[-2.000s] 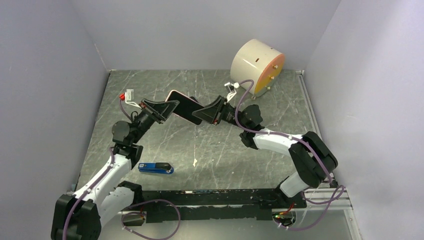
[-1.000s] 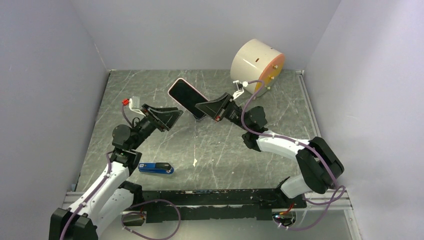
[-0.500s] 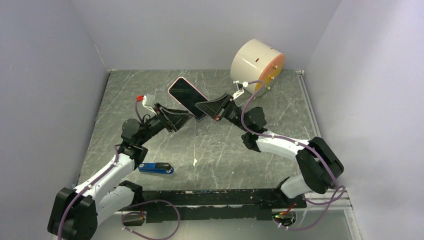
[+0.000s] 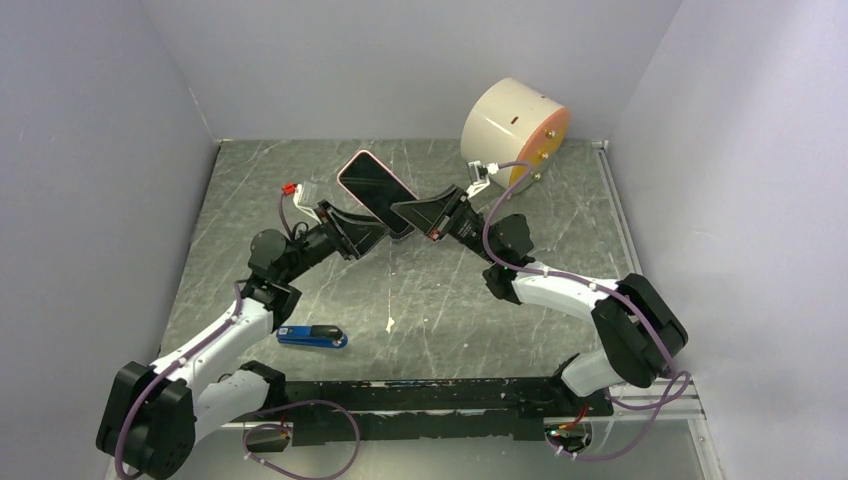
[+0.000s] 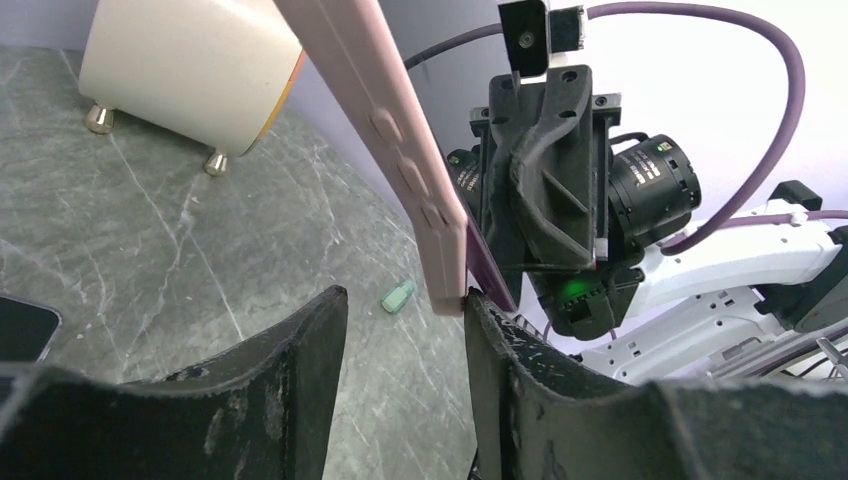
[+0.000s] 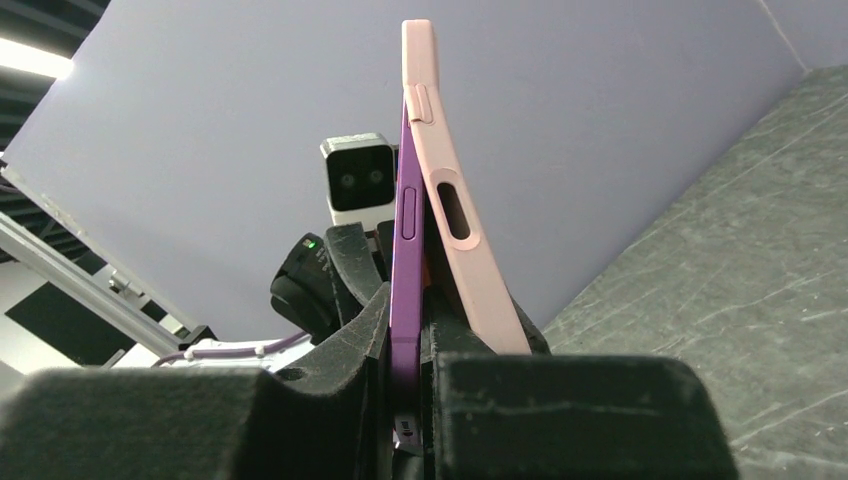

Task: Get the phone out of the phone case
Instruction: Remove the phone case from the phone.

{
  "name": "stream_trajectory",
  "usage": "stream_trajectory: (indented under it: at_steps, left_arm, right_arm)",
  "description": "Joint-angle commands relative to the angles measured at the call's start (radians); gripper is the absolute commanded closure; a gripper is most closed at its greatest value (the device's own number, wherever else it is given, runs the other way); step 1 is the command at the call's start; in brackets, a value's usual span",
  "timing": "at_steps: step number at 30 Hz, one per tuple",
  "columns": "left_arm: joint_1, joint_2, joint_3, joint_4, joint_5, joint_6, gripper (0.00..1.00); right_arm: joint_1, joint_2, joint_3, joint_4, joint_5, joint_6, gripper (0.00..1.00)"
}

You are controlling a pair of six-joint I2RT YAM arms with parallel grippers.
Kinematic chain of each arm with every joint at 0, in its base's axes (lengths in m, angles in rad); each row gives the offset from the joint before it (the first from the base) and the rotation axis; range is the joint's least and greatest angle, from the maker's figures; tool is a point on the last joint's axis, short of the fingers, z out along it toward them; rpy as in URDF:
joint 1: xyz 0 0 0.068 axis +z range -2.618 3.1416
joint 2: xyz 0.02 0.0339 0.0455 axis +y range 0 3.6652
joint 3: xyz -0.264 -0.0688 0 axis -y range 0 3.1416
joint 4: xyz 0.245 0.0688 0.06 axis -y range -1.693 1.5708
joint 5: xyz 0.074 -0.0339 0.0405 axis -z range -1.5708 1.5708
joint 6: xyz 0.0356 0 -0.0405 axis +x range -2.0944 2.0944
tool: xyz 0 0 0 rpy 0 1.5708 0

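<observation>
The purple phone (image 6: 405,270) sits in a pink case (image 6: 452,215); its dark screen shows in the top view (image 4: 372,187). My right gripper (image 4: 408,216) is shut on the phone's lower end (image 6: 408,335). There the case stands peeled away from the phone, and they still meet at the top. My left gripper (image 4: 370,233) is open. In the left wrist view (image 5: 405,300) its jaws straddle the lower corner of the case (image 5: 400,150), with the right finger (image 5: 500,340) touching that corner.
A cream drum with an orange face (image 4: 515,124) stands at the back right. A blue tool (image 4: 312,336) lies near the left arm. A small pale-green bit (image 4: 389,323) lies mid-table and also shows in the left wrist view (image 5: 397,296).
Two seconds ago both grippers were at the phone. The left one then backed off while the right tilted the phone up. Now the left has moved back in around the case's lower corner.
</observation>
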Motion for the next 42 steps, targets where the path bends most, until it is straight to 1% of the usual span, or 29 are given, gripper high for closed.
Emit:
stream_trajectory:
  at_steps: [1,8,13,17,21,27,31,33,35,41,42]
  left_arm:
    - [-0.008,0.013,0.062,-0.009,-0.031,0.031,0.51]
    - [-0.012,0.016,0.045,-0.024,-0.054,0.038,0.52]
    - [-0.013,0.026,0.066,-0.068,-0.075,0.04,0.52]
    - [-0.013,0.035,0.062,-0.018,-0.08,0.008,0.53]
    - [-0.013,0.039,0.089,0.017,-0.084,-0.02,0.54]
    - [-0.013,0.041,0.109,0.052,-0.138,-0.04,0.63]
    - [-0.013,0.047,0.106,0.109,-0.156,-0.059,0.72]
    - [-0.013,0.05,0.106,0.126,-0.164,-0.062,0.78]
    - [-0.013,0.042,0.109,0.116,-0.178,-0.054,0.84]
    - [-0.013,-0.002,0.1,0.039,-0.266,-0.029,0.97]
    - [-0.013,-0.01,0.101,0.013,-0.288,-0.027,0.97]
  right_arm:
    - [0.015,-0.025,0.033,0.123,-0.014,0.016,1.0]
    - [0.015,-0.06,0.025,0.098,-0.005,-0.014,1.0]
    - [0.017,-0.052,0.023,0.12,-0.013,0.002,1.0]
    - [0.022,-0.042,0.029,0.123,-0.027,0.003,1.0]
    - [0.03,-0.027,0.029,0.129,-0.033,0.004,1.0]
    - [0.035,-0.011,0.016,0.143,-0.046,0.009,1.0]
    - [0.035,-0.014,0.002,0.134,-0.052,-0.002,1.0]
    - [0.035,-0.021,-0.009,0.13,-0.05,-0.013,1.0]
    - [0.035,-0.029,-0.016,0.119,-0.05,-0.026,1.0]
    - [0.034,-0.043,-0.029,0.1,-0.069,-0.053,1.0]
    - [0.034,-0.043,-0.034,0.1,-0.073,-0.054,1.0]
